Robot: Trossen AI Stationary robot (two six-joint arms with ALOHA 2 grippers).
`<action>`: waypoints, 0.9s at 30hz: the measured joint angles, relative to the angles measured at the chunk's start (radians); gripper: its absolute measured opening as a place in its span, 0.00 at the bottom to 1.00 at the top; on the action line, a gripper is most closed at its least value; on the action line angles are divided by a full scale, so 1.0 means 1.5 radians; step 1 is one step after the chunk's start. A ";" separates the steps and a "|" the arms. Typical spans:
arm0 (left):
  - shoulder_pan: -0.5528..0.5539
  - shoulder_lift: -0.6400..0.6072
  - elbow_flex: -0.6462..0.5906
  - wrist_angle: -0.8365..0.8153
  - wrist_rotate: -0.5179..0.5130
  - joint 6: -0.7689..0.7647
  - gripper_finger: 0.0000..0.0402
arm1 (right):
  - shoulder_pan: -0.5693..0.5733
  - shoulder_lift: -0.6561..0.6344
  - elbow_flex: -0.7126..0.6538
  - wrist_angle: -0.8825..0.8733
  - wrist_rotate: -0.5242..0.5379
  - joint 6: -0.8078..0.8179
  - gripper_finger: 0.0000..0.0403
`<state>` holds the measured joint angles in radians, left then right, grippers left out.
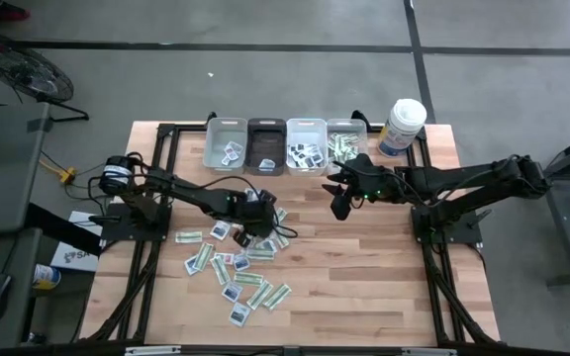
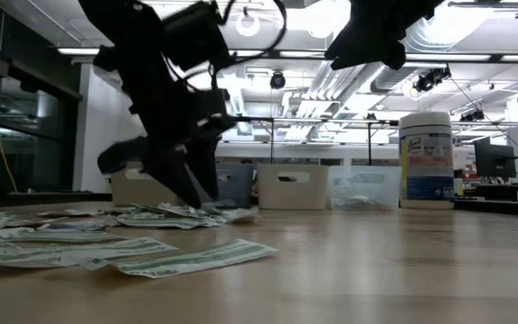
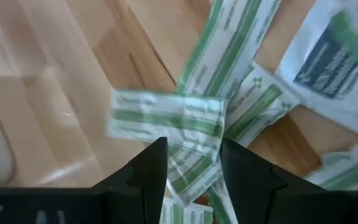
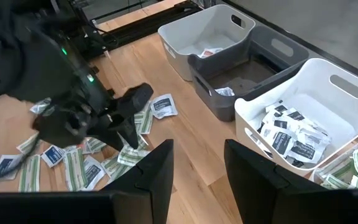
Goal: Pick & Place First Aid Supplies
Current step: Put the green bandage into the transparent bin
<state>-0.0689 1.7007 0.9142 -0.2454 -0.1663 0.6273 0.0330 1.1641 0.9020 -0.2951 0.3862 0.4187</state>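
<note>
- High view: the wooden table [image 1: 364,267] sits on a grey floor. I've got the left gripper [image 1: 252,223] down over the packet pile [image 1: 237,265]. The right gripper [image 1: 340,202] waits near the bins [image 1: 285,144].
- Low view: my left arm leans steeply into the heap.
- Left wrist view: a green strip [image 3: 166,118] lies crosswise just beyond my part-open fingers [image 3: 146,171]; nothing gripped yet.
- Right wrist view: those jaws are parted and empty.
</note>
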 joint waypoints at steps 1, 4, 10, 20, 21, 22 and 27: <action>0.000 0.002 -0.001 -0.006 0.004 0.000 0.36 | 0.000 0.000 0.000 0.000 0.000 0.000 0.34; -0.002 0.001 0.000 -0.005 0.022 0.004 0.36 | 0.000 0.000 0.000 0.000 0.000 0.001 0.34; -0.002 0.000 -0.001 -0.010 0.027 0.013 0.36 | 0.000 0.000 0.000 0.004 0.000 0.006 0.34; -0.002 0.006 -0.001 0.012 0.015 0.013 0.36 | 0.000 0.000 0.000 0.005 0.000 0.007 0.34; -0.002 0.011 0.000 0.015 0.015 0.013 0.36 | 0.000 0.000 0.000 0.005 0.000 0.007 0.34; -0.002 0.014 0.000 0.011 0.015 0.013 0.36 | 0.000 0.000 0.000 0.005 0.000 0.007 0.34; -0.002 0.024 0.001 0.014 0.015 -0.005 0.35 | 0.000 0.000 0.000 0.005 0.000 0.007 0.34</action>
<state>-0.0719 1.7363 0.9152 -0.2245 -0.1438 0.6197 0.0332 1.1645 0.9020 -0.2882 0.3862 0.4290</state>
